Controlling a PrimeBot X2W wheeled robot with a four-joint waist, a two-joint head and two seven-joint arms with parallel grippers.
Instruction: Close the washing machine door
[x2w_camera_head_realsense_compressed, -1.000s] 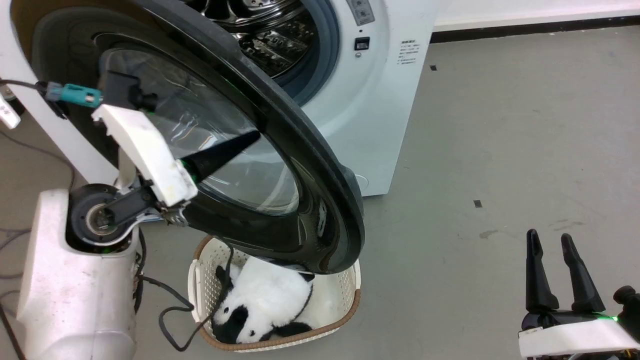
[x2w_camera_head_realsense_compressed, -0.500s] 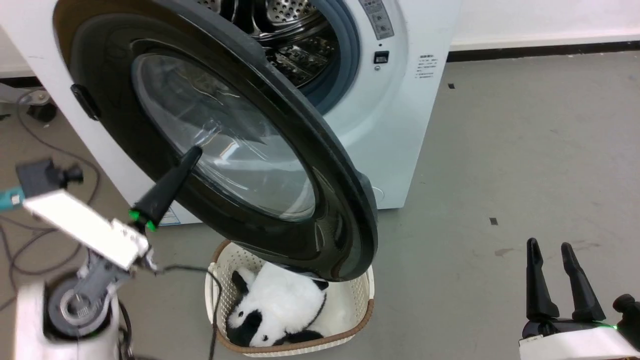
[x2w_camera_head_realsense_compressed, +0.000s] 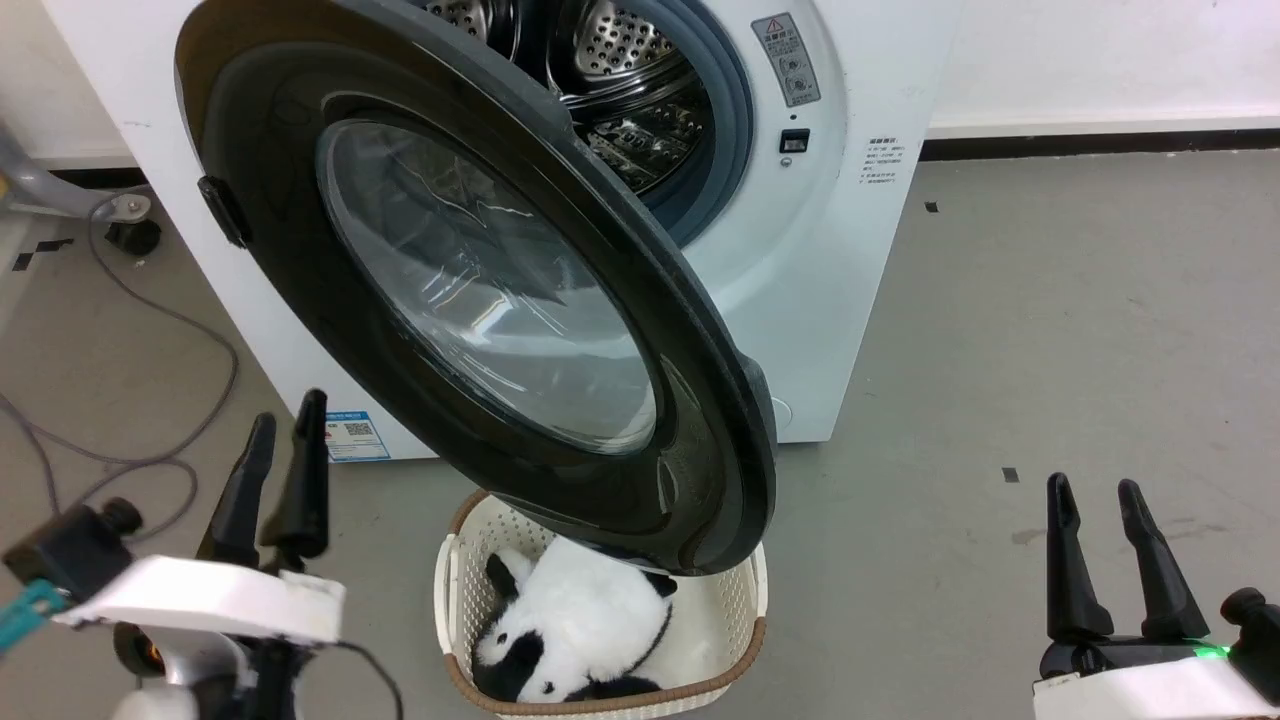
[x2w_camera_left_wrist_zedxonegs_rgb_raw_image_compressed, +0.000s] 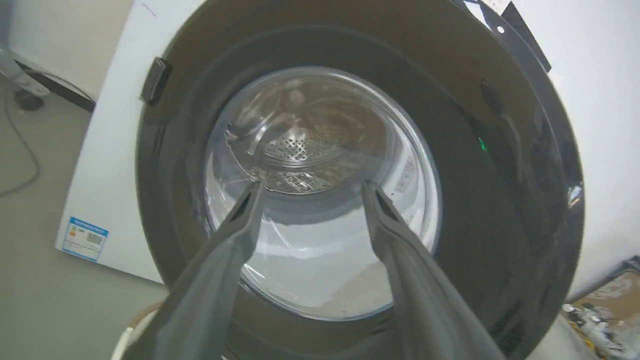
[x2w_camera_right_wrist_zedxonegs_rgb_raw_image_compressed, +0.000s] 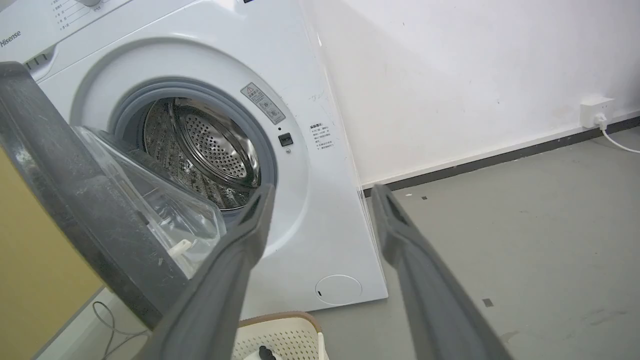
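The washing machine (x2w_camera_head_realsense_compressed: 830, 300) is seen across the top of the head view, from 10 to 1 o'clock, its steel drum (x2w_camera_head_realsense_compressed: 620, 60) left uncovered at 12 o'clock. The washing machine door (x2w_camera_head_realsense_compressed: 480, 300) is held on its hinge side at 10 o'clock and is swung out over the middle of the view, its free edge reaching down towards 6 o'clock. It is not latched. A clear gap to the machine's front is shown in the right wrist view, where the door's edge (x2w_camera_right_wrist_zedxonegs_rgb_raw_image_compressed: 75, 210) is seen at 9 o'clock.

Below the door, at 6 o'clock, a cream laundry basket (x2w_camera_head_realsense_compressed: 750, 610) is set on the floor, and a black-and-white plush panda (x2w_camera_head_realsense_compressed: 580, 620) is laid in it.

A second ago the left gripper (x2w_camera_head_realsense_compressed: 289, 410) was pressed against the door glass with its fingers together. It is now drawn back to 8 o'clock, well apart from the door, and its fingers (x2w_camera_left_wrist_zedxonegs_rgb_raw_image_compressed: 240, 220) are spread and aimed at the glass in the left wrist view. The camera has also been shifted, so the door's own swing cannot be judged closely; it appears much as it was.

The right gripper (x2w_camera_head_realsense_compressed: 1092, 485) is parked at 4 o'clock, fingers apart, nothing held.

The push is judged to be broken off short, so a further push on the door is thought to be needed before the task is done
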